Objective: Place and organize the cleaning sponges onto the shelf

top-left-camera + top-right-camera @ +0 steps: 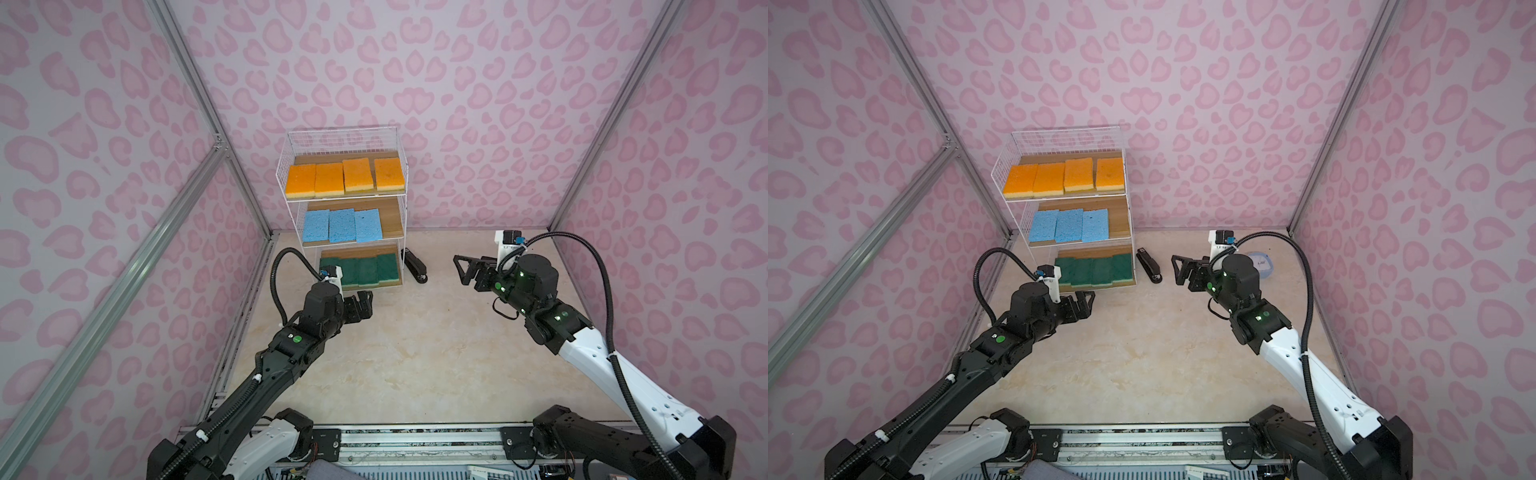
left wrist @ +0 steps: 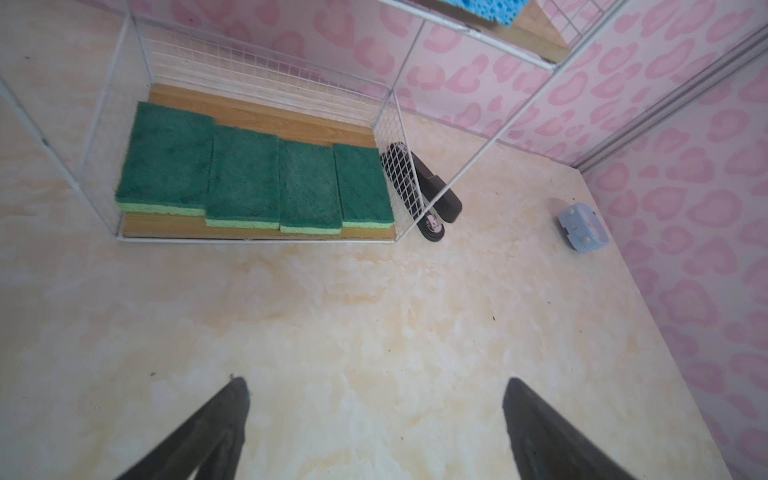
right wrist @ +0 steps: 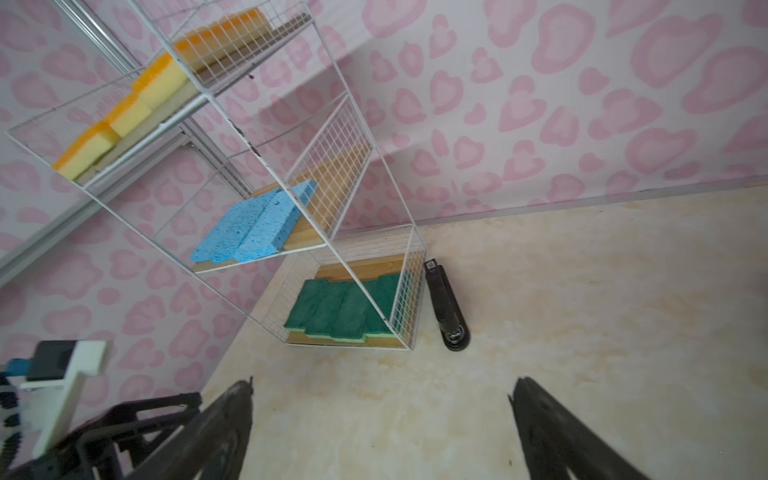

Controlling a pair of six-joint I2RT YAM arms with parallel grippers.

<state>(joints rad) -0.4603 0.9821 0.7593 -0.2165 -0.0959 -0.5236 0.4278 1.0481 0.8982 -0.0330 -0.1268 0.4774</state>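
- All eleven are up. We count four orange sponges [image 1: 345,176] on the top tier of the shelf [image 1: 391,218], three blue sponges [image 1: 341,225] on the middle one, and four green sponges [image 1: 359,271] side by side at the bottom.
- No sponge lies on the table [image 1: 415,353]. There's only the black stapler [image 1: 415,267] just beside the shelf's foot and a small pale-blue case [image 1: 1260,264] near the right arm, and neither is ours to shelve.
- So we judge the placing step done. The next move looks like drawing both arms clear without clipping the wire frame.
- Left gripper [image 1: 364,305]: jaws spread wide and empty, hovering over the table just in front of the bottom tier, touching nothing.
- Right gripper [image 1: 462,272]: jaws wide apart too, nothing between them, pointing toward the stapler but apart from it.
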